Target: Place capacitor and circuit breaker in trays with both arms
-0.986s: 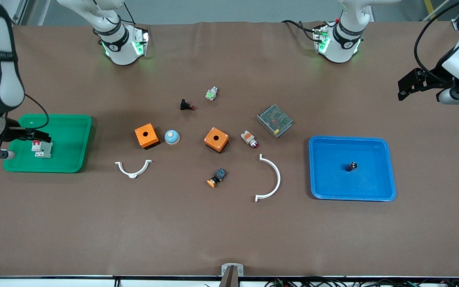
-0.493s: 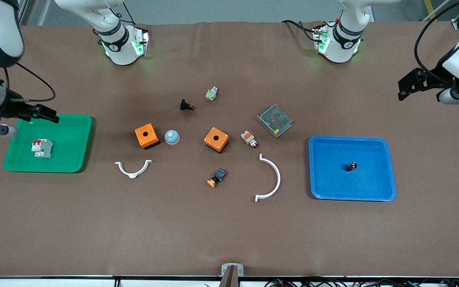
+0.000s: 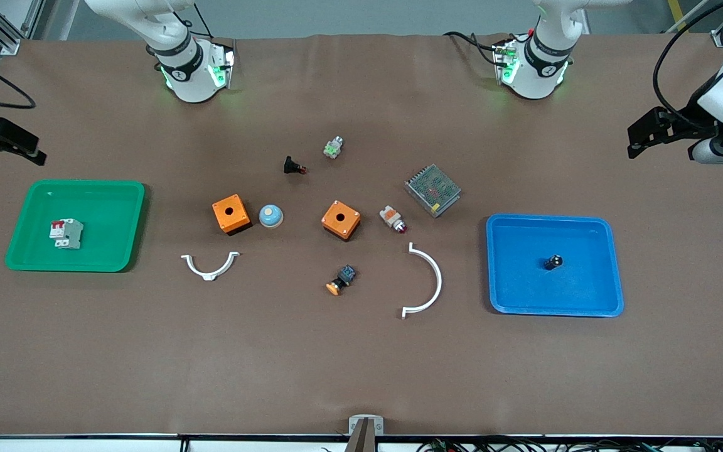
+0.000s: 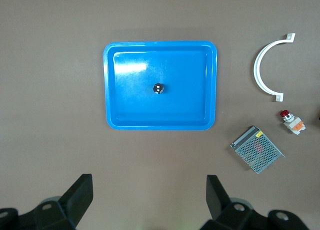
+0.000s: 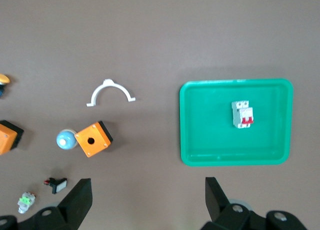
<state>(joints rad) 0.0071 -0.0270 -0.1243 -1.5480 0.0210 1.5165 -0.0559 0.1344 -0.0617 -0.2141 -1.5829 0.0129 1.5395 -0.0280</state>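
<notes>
The capacitor [image 3: 553,261], a tiny black cylinder, stands in the blue tray [image 3: 594,295]; it also shows in the left wrist view [image 4: 158,88]. The circuit breaker [image 3: 65,233], white-grey with red levers, lies in the green tray [image 3: 117,251]; it also shows in the right wrist view [image 5: 242,114]. My right gripper [image 3: 30,150] is open and empty, up in the air over the table at the right arm's end, clear of the green tray. My left gripper [image 3: 634,141] is open and empty, high over the table at the left arm's end, and waits. Both show open in their wrist views [image 4: 148,182] [image 5: 148,185].
Between the trays lie two orange boxes [image 3: 231,213] [image 3: 341,220], a blue dome [image 3: 270,216], two white arcs [image 3: 209,265] [image 3: 425,282], a mesh-covered unit [image 3: 433,189], an orange-capped push button [image 3: 341,280], a white and orange part [image 3: 393,218], a black red-tipped part [image 3: 294,166] and a green-white part [image 3: 333,147].
My right gripper has risen from the circuit breaker in the green tray and drawn away over the table's end. The breaker stays in the tray. The left arm has not moved.
</notes>
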